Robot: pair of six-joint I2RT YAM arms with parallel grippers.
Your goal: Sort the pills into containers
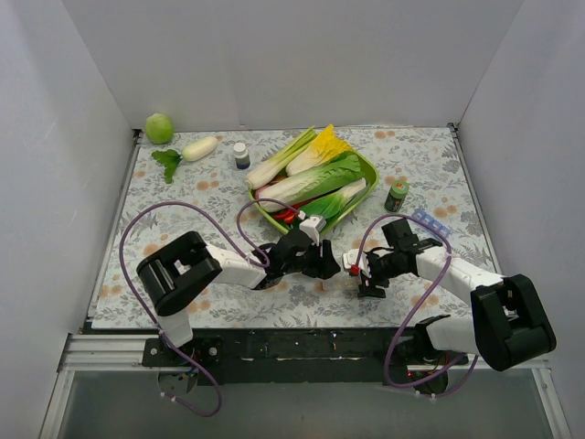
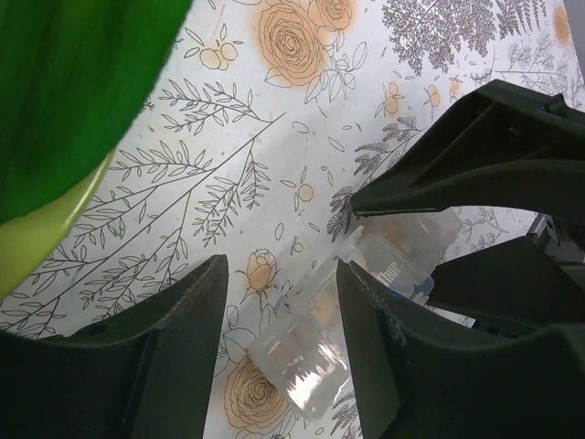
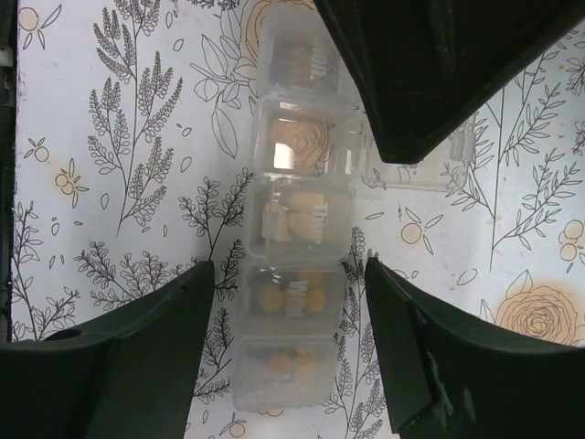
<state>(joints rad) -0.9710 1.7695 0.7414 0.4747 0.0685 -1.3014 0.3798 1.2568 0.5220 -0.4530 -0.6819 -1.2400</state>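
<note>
My left tool [image 2: 279, 283] stood partly open astride one end of the strip [image 2: 306, 361], one finger seemingly against its side, the other clear; it held nothing. The strip lay flat on the bench [image 2: 274, 137], near edge, between the two arms. Several cells showed pills [image 3: 288, 300], and one lid [image 3: 416, 169] hung open at its side. My right tool [image 3: 288, 274] straddled the strip wide, gaps on both sides. I judged the step wanted the left closing gently to pin the strip, square across it, while the right kept clear of the open lid.
</note>
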